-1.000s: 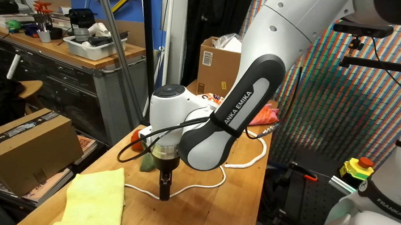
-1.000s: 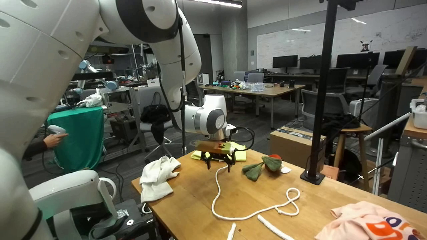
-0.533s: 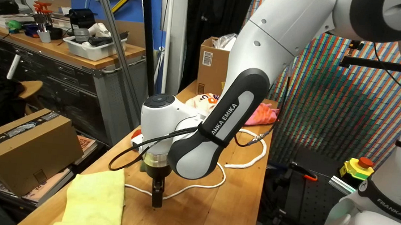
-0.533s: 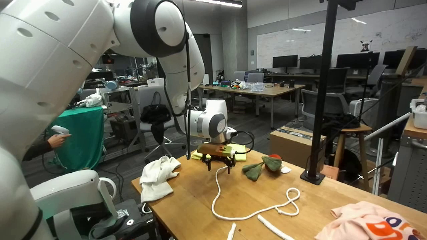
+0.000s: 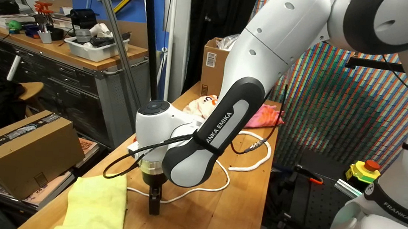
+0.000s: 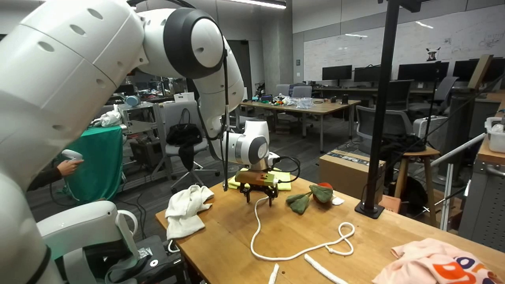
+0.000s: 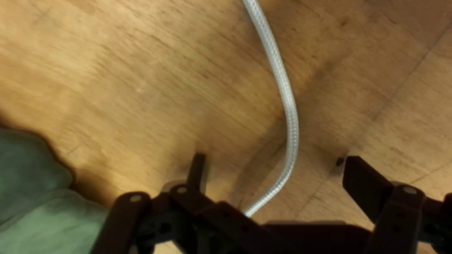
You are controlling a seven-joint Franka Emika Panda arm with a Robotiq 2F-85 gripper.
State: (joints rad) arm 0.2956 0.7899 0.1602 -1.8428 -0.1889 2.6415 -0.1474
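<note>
Gripper [image 7: 273, 164] spread, empty, in the wrist view; rope [image 7: 292, 130] runs from twelve o'clock between its fingertips [image 7: 363, 185], nearer the three-o'clock one; a slight shift that way should centre any pinch.

Gripper [image 6: 259, 203]: one
Fingers [image 7: 366, 187]: two
Thin cord [image 7: 292, 120]: one
Thick rope ends [image 6: 309, 260]: two
Green leaves [image 6: 322, 194]: at least two
Yellow towel [image 5: 96, 204]: one
White cloths [image 6: 186, 213]: at least one
Cardboard boxes [image 5: 32, 158]: at least two
Stop button [image 5: 372, 165]: one
Monitors [image 6: 337, 73]: four
</note>
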